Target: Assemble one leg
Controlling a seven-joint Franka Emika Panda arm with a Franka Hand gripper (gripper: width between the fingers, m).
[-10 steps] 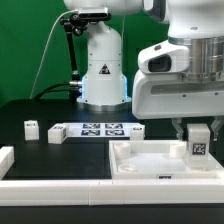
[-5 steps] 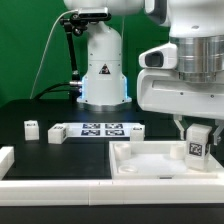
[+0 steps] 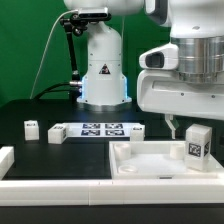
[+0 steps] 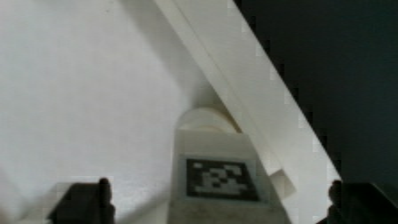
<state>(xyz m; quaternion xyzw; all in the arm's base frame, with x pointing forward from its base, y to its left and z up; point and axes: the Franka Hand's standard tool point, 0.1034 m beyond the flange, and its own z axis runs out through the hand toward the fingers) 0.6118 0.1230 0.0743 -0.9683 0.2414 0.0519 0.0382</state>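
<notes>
Standing on end inside the large white tray-like piece (image 3: 150,161), the leg (image 3: 197,146) sits at about 3 o'clock of the tray's recess as the exterior view shows it, with its black-and-white tag facing that camera. It looks close to upright; whether it leans a little cannot be told. In the wrist view the leg (image 4: 221,160) lies just beside the tray's raised rim (image 4: 240,70), which runs as a slanted band with the dark surface beyond it; whether block and rim touch is not clear.

The tool (image 4: 222,204) hangs directly over the leg with its jaws spread wide. The two dark fingertips (image 4: 84,200) show at either side of the block in the wrist view, each with a clear strip of white tray between it and the leg, so nothing is gripped. In the exterior view only one finger (image 3: 170,126) is plainly seen, at roughly 10 o'clock from the leg.

Elsewhere on the black surface (image 3: 40,152), the marker board (image 3: 98,129) lies at about 10 o'clock from the tray, in front of the robot base (image 3: 103,72). Two small white blocks (image 3: 57,133) stand near the board's end at 9 o'clock, well apart from the tray.
</notes>
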